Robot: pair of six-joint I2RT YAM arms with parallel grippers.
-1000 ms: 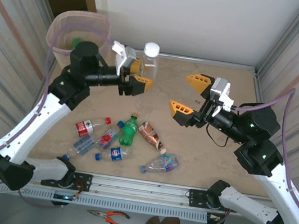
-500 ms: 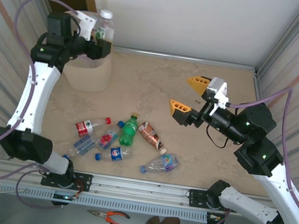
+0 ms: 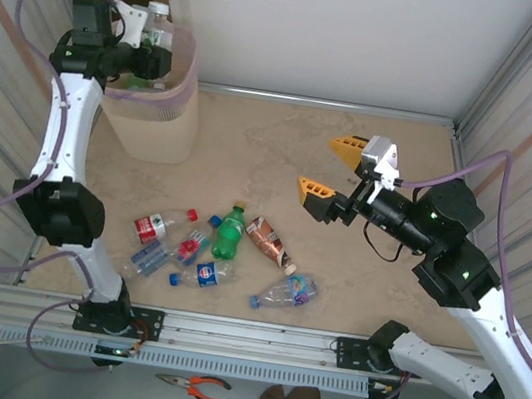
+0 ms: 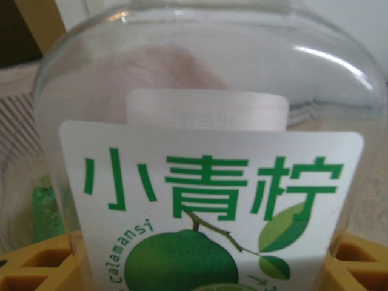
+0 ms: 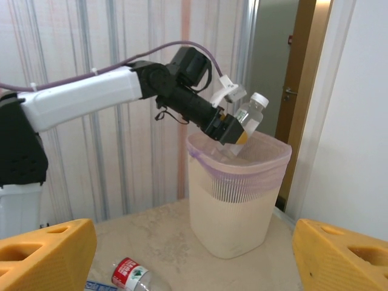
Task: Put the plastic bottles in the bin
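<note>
Your left pincer (image 3: pixel 150 58) grips a clear bottle (image 3: pixel 156 24) with a white cap and a green lime label. Its yellow fingers (image 4: pixel 36 267) press against either side of the bottle's body. You hold the bottle tilted over the open mouth of the pink bin (image 3: pixel 160 132), which stands at the table's far left corner. Your right pincer (image 3: pixel 327 167) hangs open and empty over the right half of the table (image 3: pixel 287 132), well apart from the bin. The other bottles (image 3: pixel 218 248) lie in a loose cluster on the marble-patterned table, near your arms' bases. Ribbed panels wall both sides, and a plain white wall stands behind.
</note>
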